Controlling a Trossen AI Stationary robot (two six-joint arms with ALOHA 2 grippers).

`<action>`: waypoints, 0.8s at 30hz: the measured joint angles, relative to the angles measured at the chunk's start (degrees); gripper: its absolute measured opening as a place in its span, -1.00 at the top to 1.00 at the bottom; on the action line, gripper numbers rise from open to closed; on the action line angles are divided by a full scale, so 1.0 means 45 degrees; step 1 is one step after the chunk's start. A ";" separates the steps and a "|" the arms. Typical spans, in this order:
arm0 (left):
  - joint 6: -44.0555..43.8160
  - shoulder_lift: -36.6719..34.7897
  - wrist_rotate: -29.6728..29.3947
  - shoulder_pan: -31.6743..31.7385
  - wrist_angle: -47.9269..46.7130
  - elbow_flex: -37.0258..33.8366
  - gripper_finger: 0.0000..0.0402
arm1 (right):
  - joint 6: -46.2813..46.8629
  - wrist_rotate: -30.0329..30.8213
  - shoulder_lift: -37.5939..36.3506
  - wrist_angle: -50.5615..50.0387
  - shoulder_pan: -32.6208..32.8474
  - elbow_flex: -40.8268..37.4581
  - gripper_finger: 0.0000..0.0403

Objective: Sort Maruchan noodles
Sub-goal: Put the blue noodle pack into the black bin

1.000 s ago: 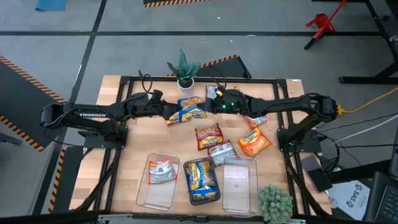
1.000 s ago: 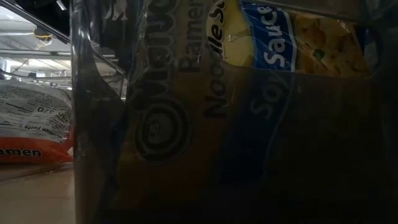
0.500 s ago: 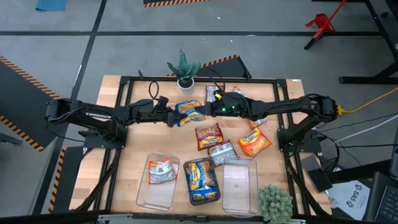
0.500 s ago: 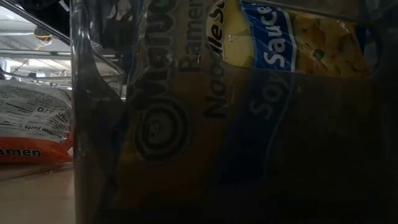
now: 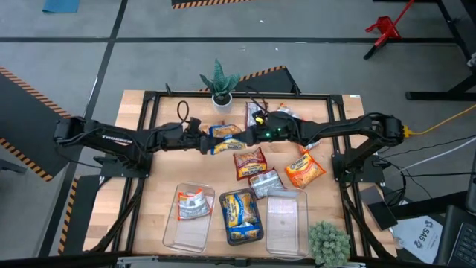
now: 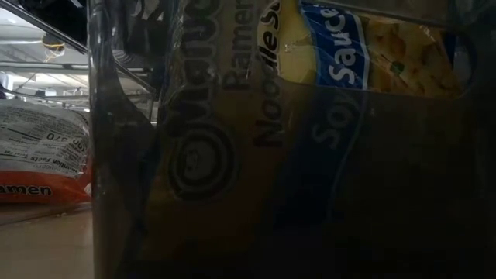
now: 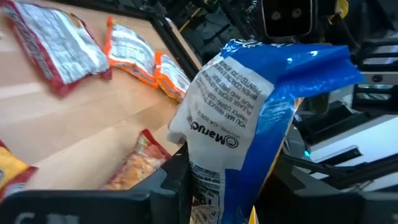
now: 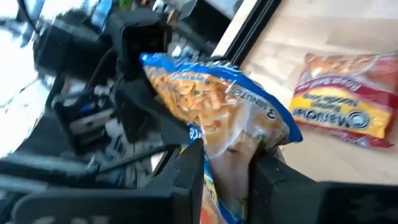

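A blue-and-yellow noodle packet [image 5: 225, 140] hangs in the air over the far middle of the table, between my two grippers. My left gripper [image 5: 207, 141] reaches in from the left and is shut on it; the left wrist view shows the packet's white printed back [image 7: 224, 118]. My right gripper [image 5: 245, 135] comes from the right. Its fingers [image 8: 189, 171] stand apart on either side of the packet's yellow-and-blue front [image 8: 211, 99]. The other arm's gripper shows behind the packet in each wrist view. My left gripper pinches the packet's left end [image 7: 211, 177] between its two fingers, coming about level from the table's left. The packet stands up out of the fingers, lifted clear of the table. My right gripper has the packet's right end [image 8: 227, 155] between its parted fingers; I cannot tell whether they touch it.
Loose packets lie on the wood: a red one [image 5: 249, 162], a silver one [image 5: 264, 181], an orange one [image 5: 305, 167]. Three clear bins stand at the near edge: left [image 5: 175, 231] with a red-and-silver packet, middle [image 5: 242, 240] with blue-and-yellow packets, right [image 5: 286, 223]. Potted plants [image 5: 220, 82] [image 5: 329, 242].
My left gripper has swung toward the table's right and near edge, up to the packet held out by my right gripper. The packet has stayed in the air between the two and has turned a little.
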 joint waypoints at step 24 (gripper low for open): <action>-0.0116 0.1114 0.5467 -0.2115 -0.6344 0.4843 0.44 | -0.2875 -0.1051 -0.7442 -1.0997 -0.1807 0.0005 0.56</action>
